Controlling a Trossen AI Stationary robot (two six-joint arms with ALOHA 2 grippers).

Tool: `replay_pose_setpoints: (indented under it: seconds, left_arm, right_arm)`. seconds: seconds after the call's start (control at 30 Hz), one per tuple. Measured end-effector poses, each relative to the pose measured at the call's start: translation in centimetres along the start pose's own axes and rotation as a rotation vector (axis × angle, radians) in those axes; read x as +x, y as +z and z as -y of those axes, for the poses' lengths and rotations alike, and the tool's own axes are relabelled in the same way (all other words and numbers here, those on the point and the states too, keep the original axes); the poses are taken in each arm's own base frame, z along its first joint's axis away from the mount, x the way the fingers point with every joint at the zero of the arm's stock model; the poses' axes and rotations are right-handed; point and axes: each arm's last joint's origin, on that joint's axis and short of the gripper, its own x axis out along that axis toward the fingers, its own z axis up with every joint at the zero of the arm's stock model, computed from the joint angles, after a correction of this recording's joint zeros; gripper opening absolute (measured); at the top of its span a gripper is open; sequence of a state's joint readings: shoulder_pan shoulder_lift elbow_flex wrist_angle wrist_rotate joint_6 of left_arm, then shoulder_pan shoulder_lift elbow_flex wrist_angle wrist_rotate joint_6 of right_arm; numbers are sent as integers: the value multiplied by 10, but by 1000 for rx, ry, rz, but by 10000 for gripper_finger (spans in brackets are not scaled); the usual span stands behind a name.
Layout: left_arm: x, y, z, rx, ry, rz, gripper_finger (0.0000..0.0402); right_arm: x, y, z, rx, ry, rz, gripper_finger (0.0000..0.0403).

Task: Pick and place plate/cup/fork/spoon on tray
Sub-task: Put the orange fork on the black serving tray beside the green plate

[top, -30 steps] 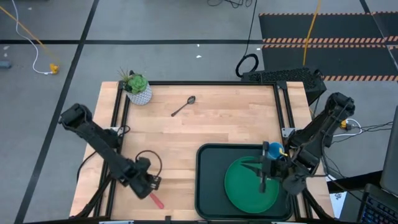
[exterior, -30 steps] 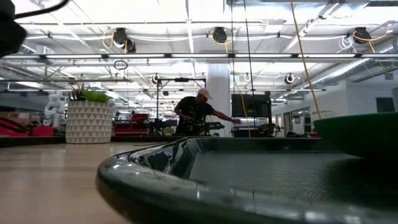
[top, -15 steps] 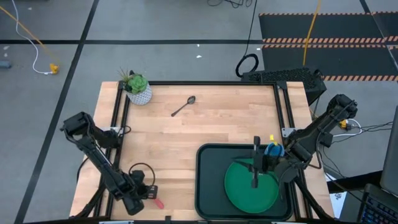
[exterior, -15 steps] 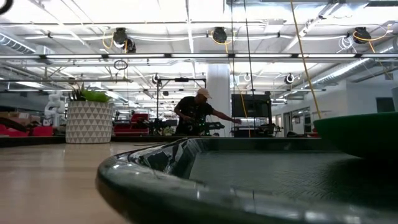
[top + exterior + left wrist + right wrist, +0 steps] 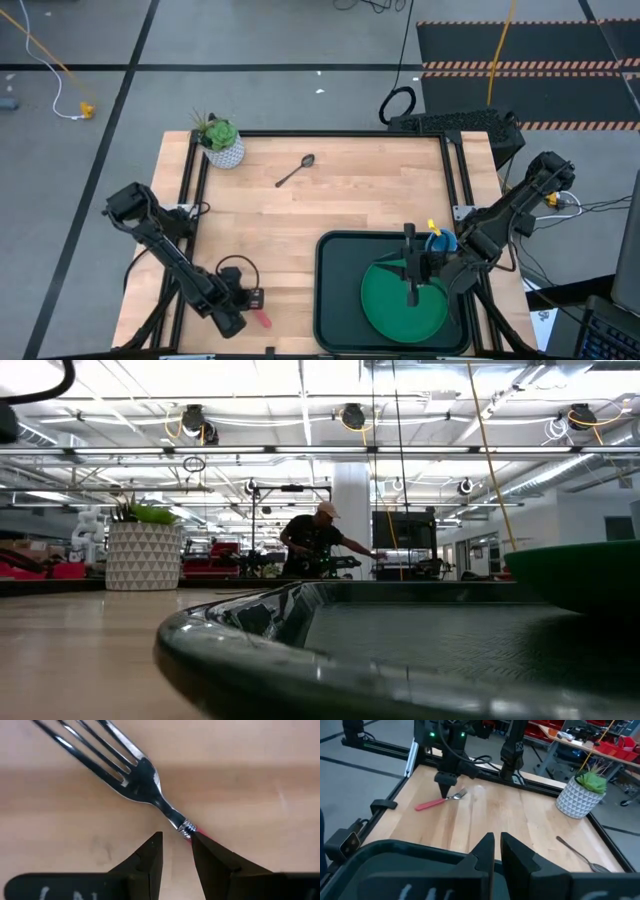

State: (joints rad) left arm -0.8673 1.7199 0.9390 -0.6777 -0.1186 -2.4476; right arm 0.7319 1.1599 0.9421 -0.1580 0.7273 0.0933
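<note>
Left of the tray, the left gripper stands partly open over the fork; the right gripper, clenched empty, hovers above the plate.

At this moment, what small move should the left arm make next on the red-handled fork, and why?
Probably lower a little and close. The left gripper is open, its fingers straddling the neck of the silver-tined, red-handled fork, which lies flat on the wooden table. The green round plate already sits in the dark rectangular tray; the right gripper is above the plate.
</note>
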Motion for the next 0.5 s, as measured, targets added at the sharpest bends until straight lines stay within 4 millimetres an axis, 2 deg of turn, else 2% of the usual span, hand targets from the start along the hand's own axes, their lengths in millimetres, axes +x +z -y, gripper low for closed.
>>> replay_pose_setpoints:
  seconds: [0.23, 0.5]
  left_arm:
    - [-1, 12, 1, 30, 24, 83, 106]
    - [-17, 23, -3, -24, 33, 103, 106]
  right_arm:
    - [0, 1, 0, 5, 1, 8, 23]
    - [0, 2, 0, 12, -1, 15, 23]
